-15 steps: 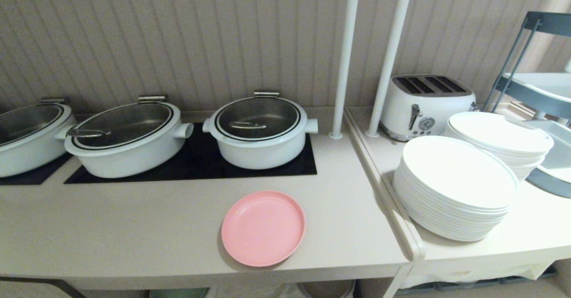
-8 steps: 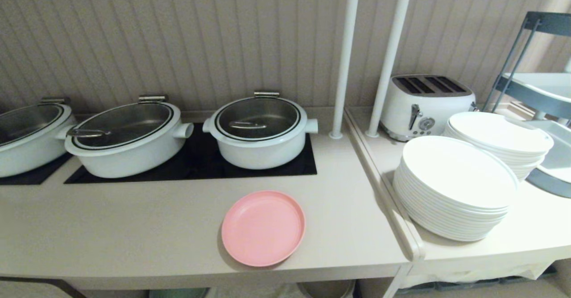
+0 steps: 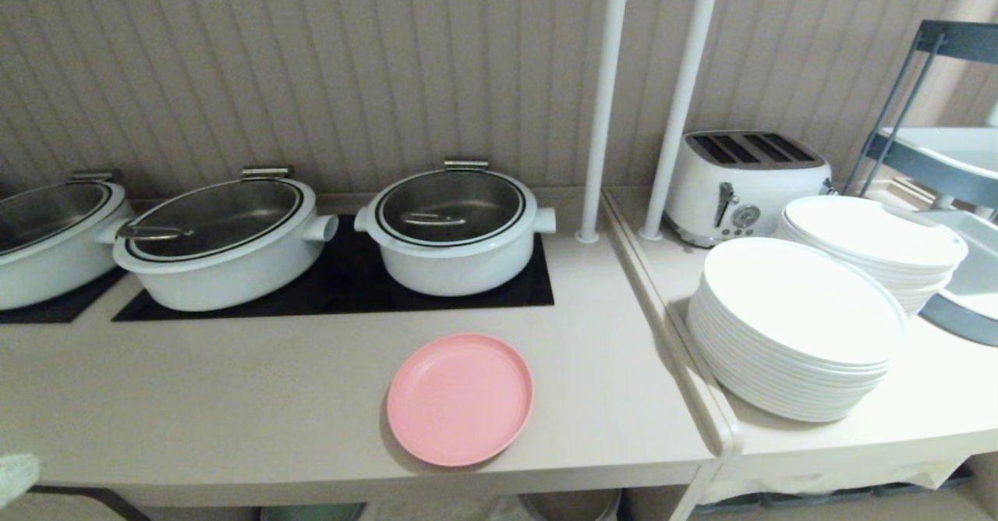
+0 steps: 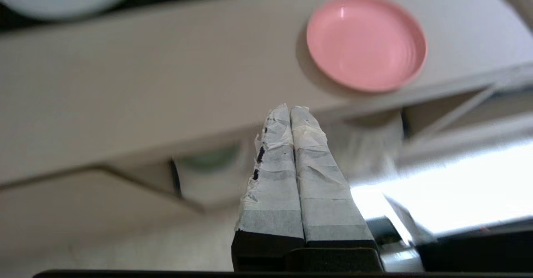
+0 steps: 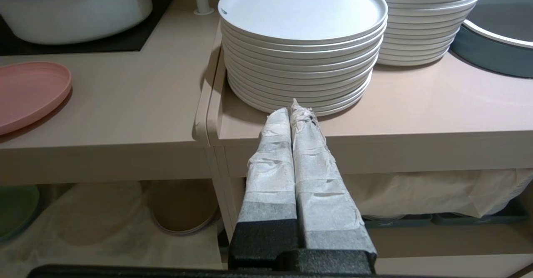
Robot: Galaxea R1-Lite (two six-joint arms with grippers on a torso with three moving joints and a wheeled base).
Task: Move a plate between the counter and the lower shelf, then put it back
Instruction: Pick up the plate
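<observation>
Nothing is done yet: the pink plate [image 3: 460,398] lies on the bench [image 3: 234,396], untouched. My left gripper [image 4: 290,110], jaws together, hangs off its front edge; right gripper [image 5: 292,110] likewise closed, parked.

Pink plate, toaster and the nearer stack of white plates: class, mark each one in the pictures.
pink plate [image 3: 460,398], head view, centre of its flat base.
toaster [image 3: 748,186], head view, white front face.
nearer stack of white plates [image 3: 799,303], head view, top plate's centre.

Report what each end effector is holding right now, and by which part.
Nothing is held. The left end effector and right end effector are both shut on nothing, in front of the counter; the pink plate lies untouched on it.
</observation>
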